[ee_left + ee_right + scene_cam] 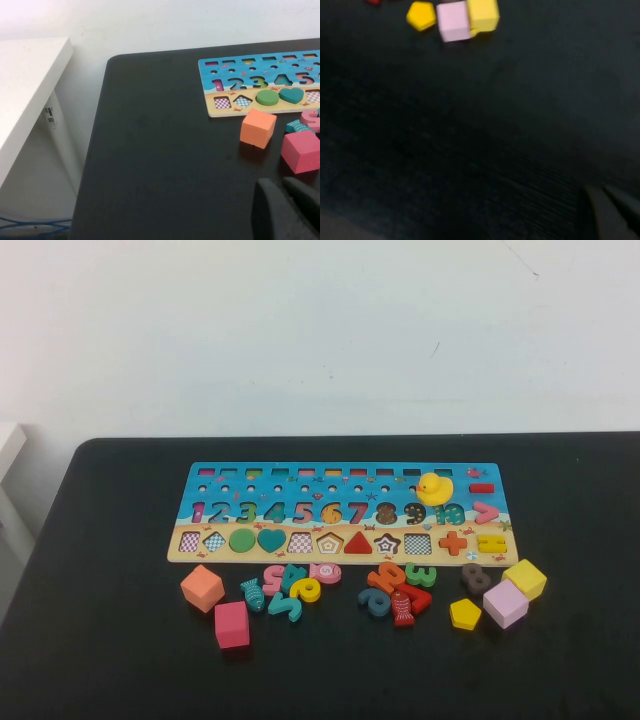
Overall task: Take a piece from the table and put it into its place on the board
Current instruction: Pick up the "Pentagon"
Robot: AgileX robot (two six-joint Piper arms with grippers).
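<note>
The piece, a small flat yellow pentagon (465, 614), lies on the black table (120, 650) in front of the board's right end, beside a lilac cube (505, 603). It also shows in the right wrist view (421, 15). The board (300, 492) lies across the table's far middle; its pentagon slot (330, 542) is empty. Neither arm shows in the high view. My left gripper (280, 183) hovers over the table's left part near the pink cube (301, 151), fingers together and empty. My right gripper (601, 191) is over bare table, well away from the piece, fingers together and empty.
A yellow cube (525, 578), an orange cube (202, 587) and a pink cube (232, 625) stand in front of the board. Loose number pieces lie in two heaps (290, 585) (398, 590). A rubber duck (434, 488) sits on the board. A white shelf (25, 85) stands left of the table.
</note>
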